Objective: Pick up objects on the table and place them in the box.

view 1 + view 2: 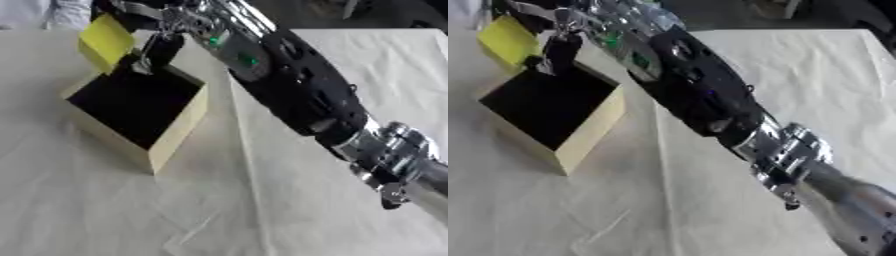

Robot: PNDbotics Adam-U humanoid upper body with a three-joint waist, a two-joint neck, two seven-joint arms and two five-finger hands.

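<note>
The robot's right hand [162, 25] reaches over the far edge of the open yellow cardboard box [179, 127] on the white-clothed table [79, 200], fingers curled on a small yellow block [156, 54], so it looks almost dropped in.

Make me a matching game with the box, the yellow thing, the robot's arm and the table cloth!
Things:
1. box
2. yellow thing
3. right arm
4. table cloth

Descriptions:
A. white and wrinkled
B. black with silver joints, reaching across from the lower right
C. open on top, dark inside, pale yellow walls
D. blocky and bright, at the far corner of the box

Pairs: 1-C, 2-D, 3-B, 4-A
</note>
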